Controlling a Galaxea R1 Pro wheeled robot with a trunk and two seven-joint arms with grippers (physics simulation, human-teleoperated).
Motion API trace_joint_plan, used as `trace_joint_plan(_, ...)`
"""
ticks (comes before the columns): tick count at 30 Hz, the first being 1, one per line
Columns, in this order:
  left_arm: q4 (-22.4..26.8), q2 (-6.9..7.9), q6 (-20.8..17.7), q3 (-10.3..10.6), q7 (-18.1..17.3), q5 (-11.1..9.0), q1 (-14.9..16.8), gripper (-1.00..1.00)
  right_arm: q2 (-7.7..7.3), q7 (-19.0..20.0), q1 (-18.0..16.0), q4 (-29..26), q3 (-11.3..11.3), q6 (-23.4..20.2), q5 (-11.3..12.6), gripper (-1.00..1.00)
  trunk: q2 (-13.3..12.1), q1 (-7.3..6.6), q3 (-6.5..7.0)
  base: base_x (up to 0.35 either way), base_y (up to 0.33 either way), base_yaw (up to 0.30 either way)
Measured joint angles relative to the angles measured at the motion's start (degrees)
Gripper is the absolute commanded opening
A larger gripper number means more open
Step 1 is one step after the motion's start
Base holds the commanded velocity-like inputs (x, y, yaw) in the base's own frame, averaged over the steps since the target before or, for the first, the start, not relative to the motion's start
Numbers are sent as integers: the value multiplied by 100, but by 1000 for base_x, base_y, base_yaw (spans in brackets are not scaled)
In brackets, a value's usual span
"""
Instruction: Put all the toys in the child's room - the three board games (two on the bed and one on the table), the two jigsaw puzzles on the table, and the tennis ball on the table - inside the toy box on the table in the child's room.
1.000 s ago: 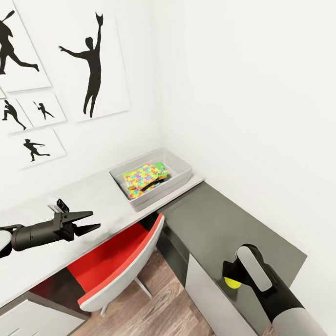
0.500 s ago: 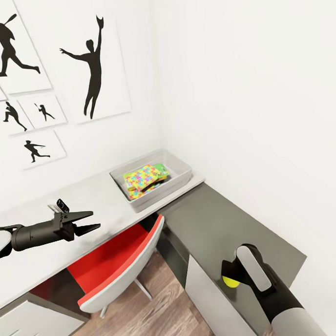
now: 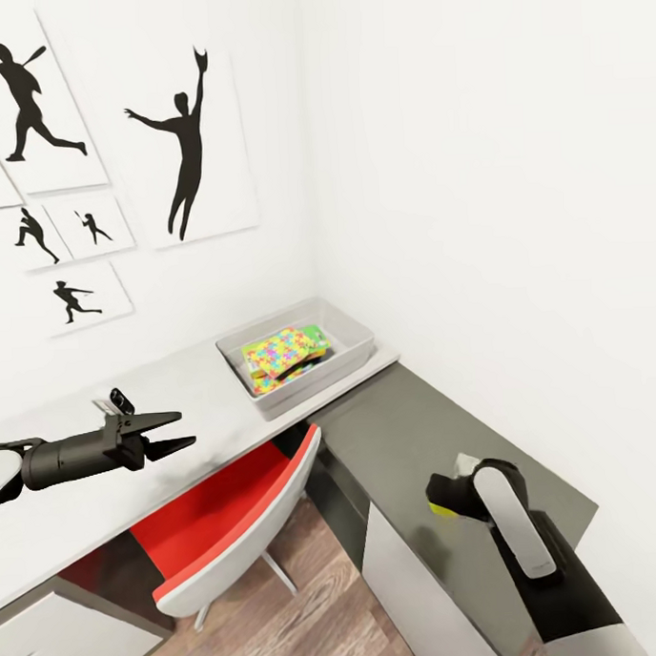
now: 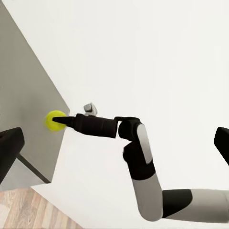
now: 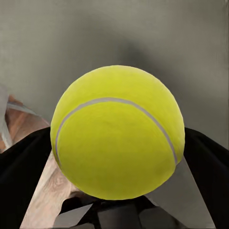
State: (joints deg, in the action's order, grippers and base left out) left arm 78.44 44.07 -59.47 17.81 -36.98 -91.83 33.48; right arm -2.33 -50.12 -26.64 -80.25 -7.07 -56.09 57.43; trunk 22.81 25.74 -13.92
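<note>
The tennis ball is clamped between the black fingers of the right gripper, which is held over the dark grey cabinet; in the right wrist view the ball is seen pressed between the two dark fingers, with the grey cabinet top behind it. From the left wrist view the same ball is seen at the tip of the outstretched right arm, above the cabinet's edge. The left gripper is held level over the pale table, and its two pointed fingers are seen wide apart with nothing between them. Farther along the table, in the corner against the white walls, the pale grey toy box is set, and the jigsaw puzzles are lying inside it; a green edge beneath them may be a board game, though this cannot be told for certain. A red and white chair is tucked under the table, over the wood-plank floor. Black athlete silhouette pictures are hung on the wall above the table.
</note>
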Motion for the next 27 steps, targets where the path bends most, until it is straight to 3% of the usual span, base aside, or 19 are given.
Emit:
trace_joint_plan(4,-59,5,0,-17,-12,-4,0,100,-15,20,75,-414,17,-12,39,-100,0,0,37,0,0,0)
trace_joint_plan(7,-80,10,-2,-25,-19,-1,0,100,-21,297,82,-611,46,-14,55,-100,0,0,65,0,0,0)
trace_joint_plan(17,-121,8,-1,-38,-20,-4,0,100,-79,2601,59,-808,182,46,7,-100,0,0,157,0,0,0)
trace_joint_plan(27,-123,8,3,-30,-19,-9,0,100,-79,2858,60,-787,397,93,-2,-100,-1,0,250,0,0,0)
